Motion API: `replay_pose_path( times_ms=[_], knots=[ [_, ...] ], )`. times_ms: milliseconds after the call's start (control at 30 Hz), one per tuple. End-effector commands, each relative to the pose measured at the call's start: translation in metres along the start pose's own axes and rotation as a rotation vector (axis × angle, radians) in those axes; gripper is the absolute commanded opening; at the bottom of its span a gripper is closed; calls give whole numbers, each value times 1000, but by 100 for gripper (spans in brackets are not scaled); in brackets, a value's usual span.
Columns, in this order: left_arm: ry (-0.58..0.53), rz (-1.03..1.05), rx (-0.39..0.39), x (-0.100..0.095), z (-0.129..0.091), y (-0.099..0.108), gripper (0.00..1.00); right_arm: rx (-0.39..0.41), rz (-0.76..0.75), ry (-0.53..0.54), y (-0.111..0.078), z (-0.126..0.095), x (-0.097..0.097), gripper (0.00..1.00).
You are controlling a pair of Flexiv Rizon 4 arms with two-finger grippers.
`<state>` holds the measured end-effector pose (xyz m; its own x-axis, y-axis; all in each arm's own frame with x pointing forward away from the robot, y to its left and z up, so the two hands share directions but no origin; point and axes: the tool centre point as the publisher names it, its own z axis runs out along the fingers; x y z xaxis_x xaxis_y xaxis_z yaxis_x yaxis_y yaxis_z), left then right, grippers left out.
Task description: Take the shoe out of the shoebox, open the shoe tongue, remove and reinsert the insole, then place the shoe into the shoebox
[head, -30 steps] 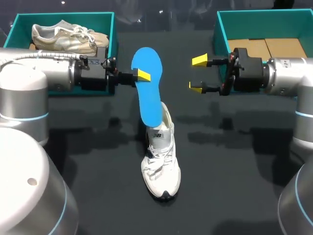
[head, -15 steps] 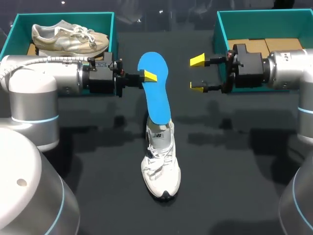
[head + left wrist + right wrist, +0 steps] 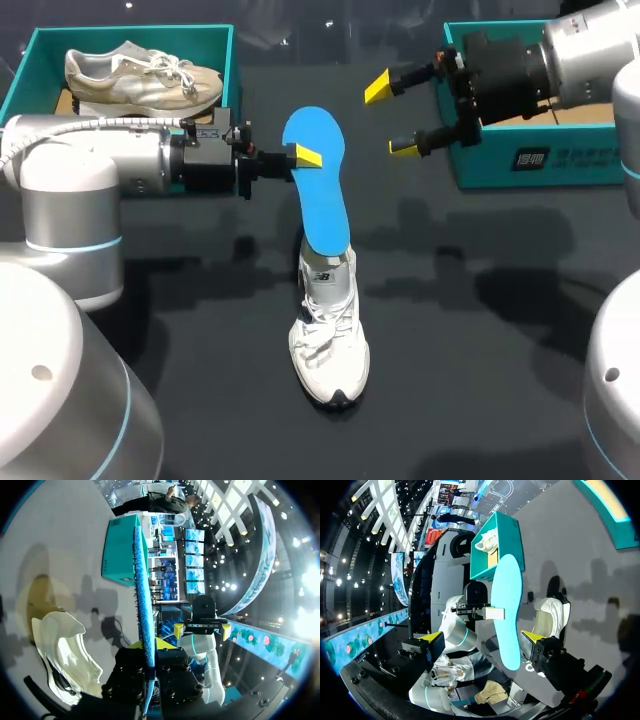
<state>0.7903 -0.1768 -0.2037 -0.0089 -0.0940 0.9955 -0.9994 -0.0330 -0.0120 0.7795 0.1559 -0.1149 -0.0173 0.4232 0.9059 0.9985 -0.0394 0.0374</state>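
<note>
A white sneaker [image 3: 328, 330] stands on the dark table, toe toward the near edge. A blue insole [image 3: 318, 190] rises nearly upright from its opening, lower end inside the heel. My left gripper [image 3: 298, 156] is shut on the insole's upper part, pinching it from the left. The left wrist view shows the insole [image 3: 143, 580] edge-on between the closed fingers [image 3: 145, 647], with the sneaker [image 3: 60, 650] beside it. My right gripper [image 3: 392, 118] hangs open to the insole's right, apart from it. From the right wrist, the insole [image 3: 506, 610] and sneaker [image 3: 547, 617] lie ahead of the open gripper [image 3: 482, 640].
A teal shoebox [image 3: 130, 35] at the back left holds a beige sneaker [image 3: 140, 78]. A second teal shoebox [image 3: 520, 165] stands at the back right, partly hidden by my right arm. Bare dark tabletop surrounds the white sneaker.
The left gripper carried the insole's top slightly right, then held still. The right arm lifted and swung toward the back right, its open gripper now tilted.
</note>
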Motion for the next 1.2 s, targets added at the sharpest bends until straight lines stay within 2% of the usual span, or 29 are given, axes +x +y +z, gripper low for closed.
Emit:
replay_pose_path(
  times_ms=[33, 300, 533, 900, 1200],
  knots=[
    [0, 1, 0, -1, 2, 0, 0, 20, 5, -381, 2, 3, 20, 100],
    [0, 1, 0, -1, 2, 0, 0, 36, -4, -540, -1, 12, 40, 100],
    [0, 1, 0, -1, 2, 0, 0, 98, 16, -682, 0, 29, 59, 100],
    [0, 1, 0, -1, 2, 0, 0, 93, -27, -775, -11, 51, 77, 100],
    [0, 1, 0, -1, 2, 0, 0, 112, -14, -900, -15, 69, 91, 100]
  ],
)
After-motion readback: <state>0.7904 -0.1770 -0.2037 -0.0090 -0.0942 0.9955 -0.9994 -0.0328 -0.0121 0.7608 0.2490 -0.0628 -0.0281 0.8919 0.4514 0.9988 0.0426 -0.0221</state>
